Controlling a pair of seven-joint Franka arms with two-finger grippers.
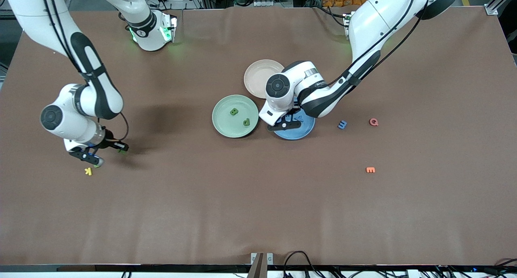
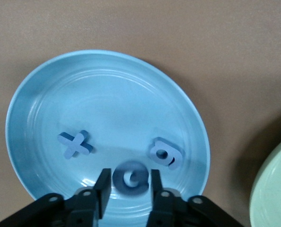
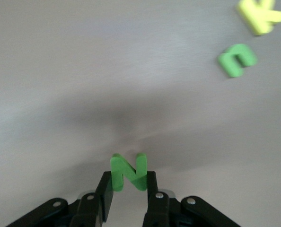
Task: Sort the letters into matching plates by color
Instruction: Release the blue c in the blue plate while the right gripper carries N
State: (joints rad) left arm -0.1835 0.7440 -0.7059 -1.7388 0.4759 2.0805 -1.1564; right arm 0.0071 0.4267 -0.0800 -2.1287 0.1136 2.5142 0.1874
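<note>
Left gripper [image 2: 129,178] hangs low over the medium-blue round plate [image 2: 107,80], mid-frame in the front view. Its fingers [image 2: 104,185] are slightly spread, with a rounded blue foam letter [image 2: 130,177] between them and a thin gap on each side. Can't tell if that letter rests on the plate. Two more pieces lie in the same plate: a blue foam X [image 2: 75,144] and a blue foam rounded piece [image 2: 166,152], apart from each other.

Just beside the blue plate, toward the right arm's end, is the pale mint-green round plate [image 1: 226,126]. It holds a dark green foam B [image 1: 234,112] and a dark green foam P [image 1: 246,122], not touching. The beige-pink round plate [image 1: 258,74] lies higher in frame than both, partly covered by the left arm's wrist.

On the brown counter [image 1: 258,209] toward the left arm's end lie a blue foam block letter [image 1: 342,124] and, near it, a red-pink foam Q [image 1: 373,122]. An orange foam letter [image 1: 370,170] lies lower in frame, well apart.

Right gripper [image 3: 129,184] is low over bare counter at the right arm's end. It is pinching a bright green foam N [image 3: 128,171] upright between its fingertips. Near it on the counter are a yellow foam K [image 1: 88,171] and a small bright green foam curved letter [image 3: 237,60], close together.
</note>
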